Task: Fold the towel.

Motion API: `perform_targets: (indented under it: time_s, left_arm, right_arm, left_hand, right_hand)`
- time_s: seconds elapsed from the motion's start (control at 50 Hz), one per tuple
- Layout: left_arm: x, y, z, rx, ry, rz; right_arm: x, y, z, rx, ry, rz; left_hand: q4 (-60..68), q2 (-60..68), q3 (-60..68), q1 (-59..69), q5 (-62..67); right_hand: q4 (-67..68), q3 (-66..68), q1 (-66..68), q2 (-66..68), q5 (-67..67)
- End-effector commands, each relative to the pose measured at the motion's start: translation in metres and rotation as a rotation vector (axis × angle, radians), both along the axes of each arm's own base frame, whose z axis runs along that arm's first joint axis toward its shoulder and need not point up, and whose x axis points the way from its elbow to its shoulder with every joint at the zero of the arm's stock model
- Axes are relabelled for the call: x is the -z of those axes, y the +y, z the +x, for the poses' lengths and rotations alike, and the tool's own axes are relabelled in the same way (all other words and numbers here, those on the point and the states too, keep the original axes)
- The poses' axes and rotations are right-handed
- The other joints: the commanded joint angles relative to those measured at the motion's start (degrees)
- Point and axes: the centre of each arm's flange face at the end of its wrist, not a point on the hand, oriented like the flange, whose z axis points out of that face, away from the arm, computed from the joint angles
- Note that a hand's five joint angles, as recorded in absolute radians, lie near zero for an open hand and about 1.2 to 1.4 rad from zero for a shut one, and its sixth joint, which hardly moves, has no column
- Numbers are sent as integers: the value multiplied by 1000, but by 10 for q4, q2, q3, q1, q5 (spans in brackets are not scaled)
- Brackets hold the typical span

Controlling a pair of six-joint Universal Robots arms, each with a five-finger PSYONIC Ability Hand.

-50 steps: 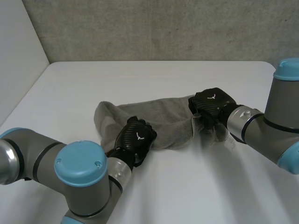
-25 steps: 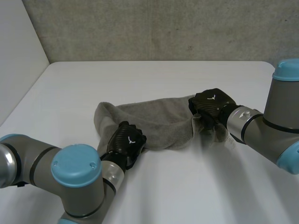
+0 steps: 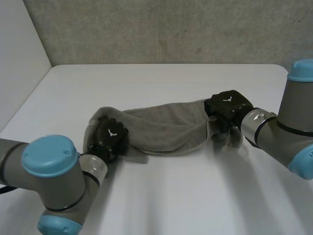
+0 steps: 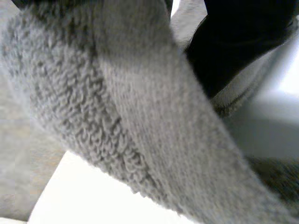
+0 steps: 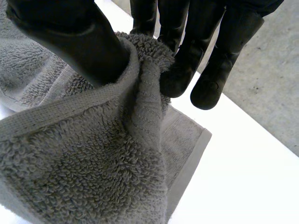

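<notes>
Hands (image 3: pixel 110 136) hold the two ends of a grey towel (image 3: pixel 161 129), the left hand at its left end and the right hand (image 3: pixel 227 105) at its right end.

The white table (image 3: pixel 171 196) lies below a rough grey wall (image 3: pixel 161 29). The left arm (image 3: pixel 49 171) bends in from the near left, with its wrist pointing away across the table. The right arm (image 3: pixel 283 132) reaches in from the right with its wrist pointing leftward.

The towel lies across the middle of the table as a long, loosely gathered band stretched between the hands. Its far edge is rolled over and its near edge sags in a shallow curve. It is looped terry with a flat woven hem band.

In the left wrist view the towel (image 4: pixel 131 116) hangs out from the left hand (image 4: pixel 233 42), which is closed on it. At that end the cloth stands up around the hand.

In the right wrist view the right hand (image 5: pixel 70 42) pinches a bunched fold of the towel (image 5: pixel 93 154) between its thumb and its fingers (image 5: pixel 182 65). The hemmed corner hangs in the air below.

Each hand has a small white winged mark on its back, which is an emblem rather than letters.
</notes>
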Motion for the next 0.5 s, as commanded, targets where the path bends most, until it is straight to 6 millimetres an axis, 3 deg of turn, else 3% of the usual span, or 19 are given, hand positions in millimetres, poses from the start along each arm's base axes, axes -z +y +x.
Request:
perform_targets:
  time_s: [0.02,0.04,0.06,0.08,0.1,0.12,0.14,0.16,0.24,0.28,0.34,0.36,0.38,0.42,0.44,0.5]
  left_arm:
    - [-58,-11,16,-52,111,-122]
    - [-59,-11,16,-52,111,-122]
    - [-80,-12,20,-53,177,-159]
    - [-98,-12,24,-45,249,-187]
    - [-99,-12,24,-45,249,-187]
    - [-115,-12,28,-37,323,-205]
    - [-115,-12,28,-37,324,-206]
    - [-130,-13,34,-30,394,-216]
    - [-145,-23,49,-32,511,-197]
    - [-144,-28,56,-39,540,-173]
    - [-136,-37,66,-52,578,-105]
    - [-121,-41,66,-59,592,-30]
    - [-121,-41,66,-60,592,-30]
    - [-85,-49,66,-96,590,121]
    - [-85,-49,66,-96,590,121]
    - [-58,-49,65,-117,566,227]
  right_arm:
    - [-43,7,-4,1,-32,-70]
    - [-57,10,-5,-2,-39,-87]
    - [-57,10,-5,-2,-39,-87]
    - [-73,10,-9,5,-47,-110]
    - [-84,9,-15,24,-52,-122]
    - [-85,9,-15,24,-52,-122]
    - [-96,7,-22,43,-63,-133]
    - [-104,7,-28,59,-78,-138]
    - [-109,6,-34,68,-101,-130]
    - [-106,5,-34,63,-102,-115]
    - [-81,-2,-33,57,-73,-39]
    - [-81,-2,-32,57,-73,-39]
    - [-73,-2,-31,52,-54,-8]
    - [-67,-1,-31,42,-28,20]
    - [-60,2,-29,25,5,45]
    - [-44,4,-29,-2,81,98]
  left_hand:
    - [30,47,45,83,56]
    - [30,47,45,83,56]
    - [30,47,45,83,56]
    - [30,47,45,83,56]
    - [30,47,45,83,56]
    - [30,47,45,83,56]
    - [30,47,45,83,56]
    - [30,47,45,83,56]
    - [30,47,45,83,56]
    - [30,47,45,83,56]
    - [30,47,45,83,56]
    - [30,47,45,83,56]
    - [30,47,45,83,56]
    - [30,47,45,83,56]
    - [30,47,45,83,56]
    - [30,47,45,83,56]
  right_hand:
    - [38,36,49,70,35]
    - [38,36,49,70,35]
    - [38,36,49,70,35]
    - [38,36,49,70,35]
    - [38,36,49,70,35]
    - [38,36,49,70,35]
    - [38,36,49,70,35]
    - [38,36,49,70,35]
    - [38,36,49,70,35]
    - [38,36,49,70,35]
    - [38,36,49,70,35]
    - [38,36,49,70,35]
    - [38,36,49,70,35]
    - [38,36,49,70,35]
    - [38,36,49,70,35]
    - [38,36,49,70,35]
